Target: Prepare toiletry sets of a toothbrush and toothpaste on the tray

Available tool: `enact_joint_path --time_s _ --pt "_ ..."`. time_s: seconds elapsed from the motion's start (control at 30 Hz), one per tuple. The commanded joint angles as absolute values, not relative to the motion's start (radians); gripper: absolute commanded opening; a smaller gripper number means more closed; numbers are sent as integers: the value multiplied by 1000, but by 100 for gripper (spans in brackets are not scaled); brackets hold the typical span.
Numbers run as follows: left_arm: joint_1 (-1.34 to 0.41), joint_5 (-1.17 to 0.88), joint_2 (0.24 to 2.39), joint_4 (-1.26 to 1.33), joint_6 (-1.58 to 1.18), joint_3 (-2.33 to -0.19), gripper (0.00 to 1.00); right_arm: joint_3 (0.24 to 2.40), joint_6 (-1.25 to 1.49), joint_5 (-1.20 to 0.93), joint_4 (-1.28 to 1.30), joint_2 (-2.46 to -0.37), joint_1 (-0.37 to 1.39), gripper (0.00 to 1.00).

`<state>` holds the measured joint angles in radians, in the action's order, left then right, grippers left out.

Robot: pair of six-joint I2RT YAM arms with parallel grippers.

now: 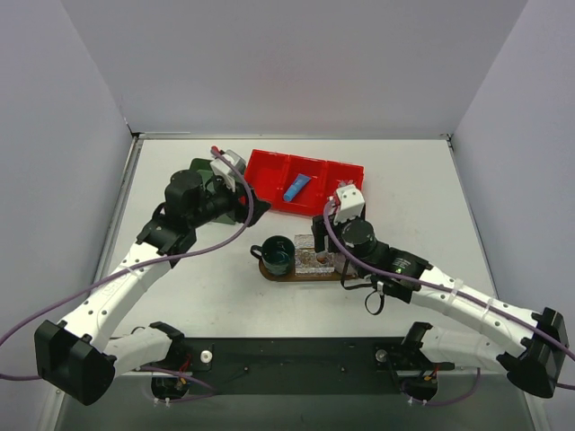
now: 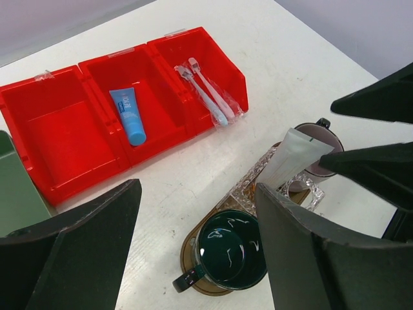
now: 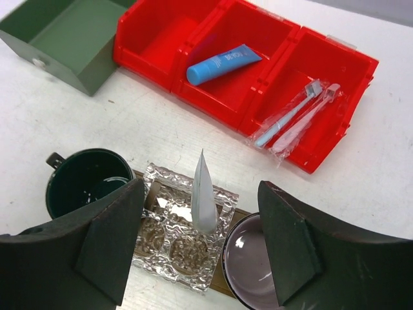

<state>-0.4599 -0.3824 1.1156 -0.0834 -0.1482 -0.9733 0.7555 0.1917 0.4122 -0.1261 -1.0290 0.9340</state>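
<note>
The right gripper [image 3: 201, 187] hangs over the tray [image 1: 296, 275] with its claw spread wide. A white toothpaste tube [image 3: 204, 194] stands crimped end up between the two fingers, touching neither. The tube rests in a clear embossed glass dish [image 3: 169, 242] at the middle of the oval dark wooden board. A dark green mug [image 3: 84, 184] flanks the dish on one side and a translucent pink mug [image 3: 255, 268] on the other, and both cups hold no tube or brush. From the left wrist view the tube leans slightly toward the pink mug. Behind the tray, apart from it on the white table [image 1: 413, 189], sits a red three-compartment bin [image 1: 269, 171]. A blue toothpaste tube [image 2: 129, 116] lies flat in the middle compartment, and two pale toothbrushes [image 2: 206, 90] in clear wrappers lie side by side in the right-hand one, propped at an angle against the front wall. The left-hand compartment holds nothing. A green box [image 3: 71, 39] sits just beside that end of the bin, partly hidden under the left arm in the overhead view. The left gripper [image 2: 199, 187] hovers near the bin's left end — claw likewise spread, nothing between its fingers — with its camera looking down across the table toward the green mug and the tray.
</note>
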Motion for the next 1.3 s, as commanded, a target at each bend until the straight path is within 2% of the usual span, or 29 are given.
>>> enact_joint_path --time_s 0.0,0.13,0.3,0.43,0.53,0.67,1.07,1.27 --pt "-524 -264 1114 -84 -42 -985 81 868 241 417 -57 -954 928 67" --pt "-597 -201 1219 -136 -5 -1073 78 913 304 347 43 -901 873 67" --pt "-609 -123 1461 -261 -5 -1331 73 923 416 154 161 -789 711 61" --pt "-615 -89 1662 -417 35 -1559 67 934 428 156 253 -720 695 58" --pt "-623 -48 1843 -576 63 -1779 59 946 439 156 325 -677 692 56" --pt "-658 72 2035 -738 133 -2005 55 936 456 163 379 -617 687 55" --pt "-678 133 2334 -828 184 -2273 52 920 485 153 437 -571 686 53" --pt "-680 202 2387 -844 190 -2275 52 919 495 135 437 -589 684 53"
